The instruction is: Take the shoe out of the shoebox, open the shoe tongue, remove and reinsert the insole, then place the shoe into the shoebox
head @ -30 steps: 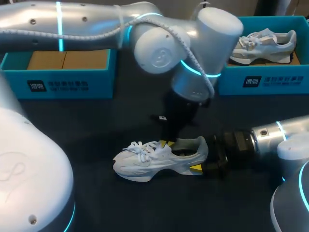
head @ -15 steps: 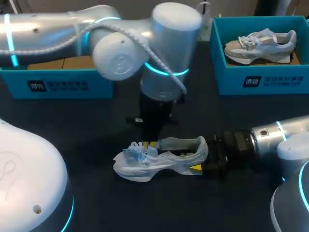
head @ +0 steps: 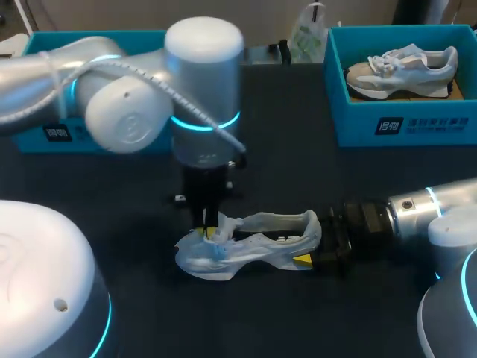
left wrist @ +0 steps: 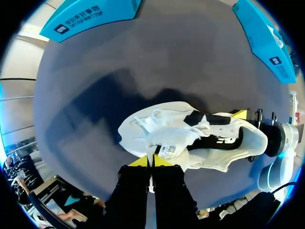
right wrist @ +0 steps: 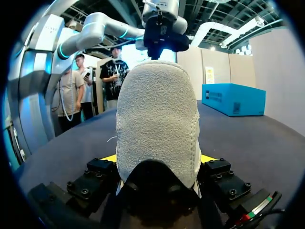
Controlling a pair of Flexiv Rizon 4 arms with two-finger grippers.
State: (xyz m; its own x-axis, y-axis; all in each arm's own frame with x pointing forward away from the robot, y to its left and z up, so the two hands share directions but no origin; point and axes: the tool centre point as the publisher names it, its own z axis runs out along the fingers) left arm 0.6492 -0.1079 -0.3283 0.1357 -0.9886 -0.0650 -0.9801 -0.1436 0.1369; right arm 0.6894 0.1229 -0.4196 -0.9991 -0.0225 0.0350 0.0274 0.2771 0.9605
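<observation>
A white sneaker [head: 261, 250] stands upright on the dark table, toe toward my left. My right gripper [head: 313, 250] is shut on its heel, a yellow-tipped finger on each side; in the right wrist view the grey heel [right wrist: 157, 119] fills the space between the fingers of the right gripper [right wrist: 159, 160]. My left gripper [head: 212, 233] points straight down over the laces. In the left wrist view the left gripper [left wrist: 151, 162] is shut on the edge of the shoe tongue [left wrist: 169, 140], which is drawn forward over the laces. A teal shoebox [head: 52, 133] stands at the back left, mostly hidden by my left arm.
A second teal shoebox [head: 402, 123] at the back right holds another grey-white sneaker [head: 402, 71]. A pale plastic bag [head: 305, 37] sits at the far edge between the boxes. Bare dark table lies in front of the shoe and between it and the boxes.
My left arm has swung leftward, its gripper moving from the shoe's opening toward the toe and pulling the tongue forward. The right arm and the shoe's heel have stayed put.
</observation>
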